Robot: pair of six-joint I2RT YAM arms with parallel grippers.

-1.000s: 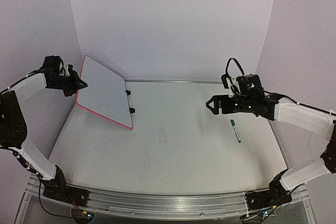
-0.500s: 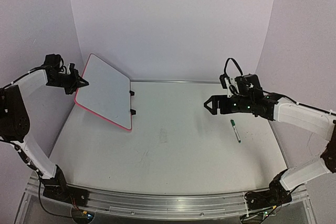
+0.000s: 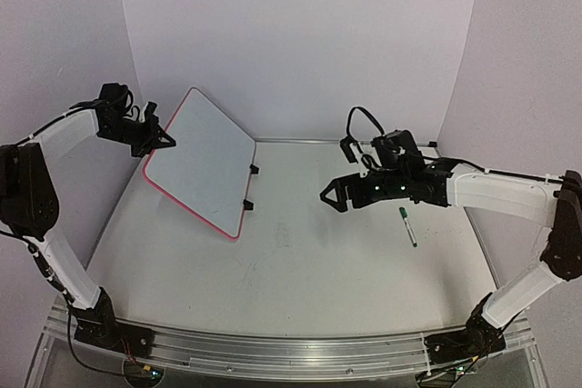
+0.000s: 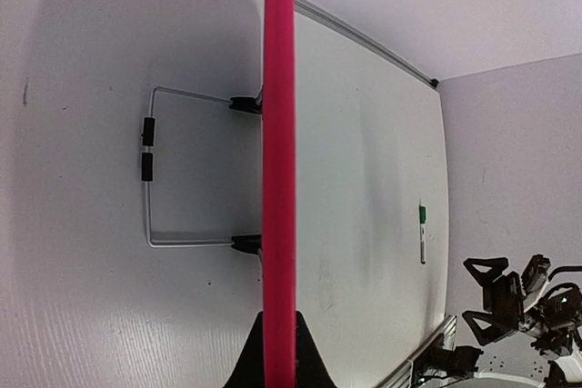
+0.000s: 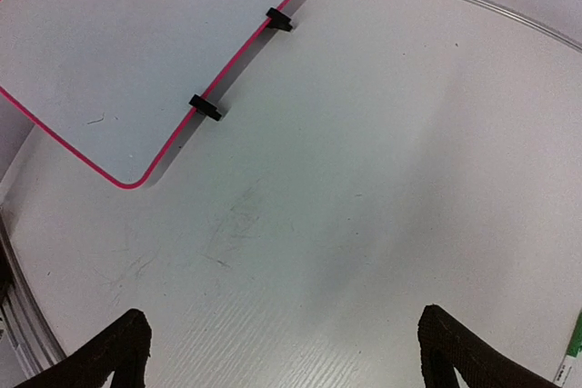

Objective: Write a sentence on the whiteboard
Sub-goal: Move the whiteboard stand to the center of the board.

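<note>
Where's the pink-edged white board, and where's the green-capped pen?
white board with pink-red frame [image 3: 205, 163]: top view, middle of its face.
green-capped white marker pen [image 3: 407, 226]: top view, middle of its barrel.

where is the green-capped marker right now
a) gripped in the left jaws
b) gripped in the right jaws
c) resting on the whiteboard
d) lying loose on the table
d: the marker lies flat on the table under the right arm, while the right gripper hangs ahead of it with its jaws open and nothing between them.
</note>
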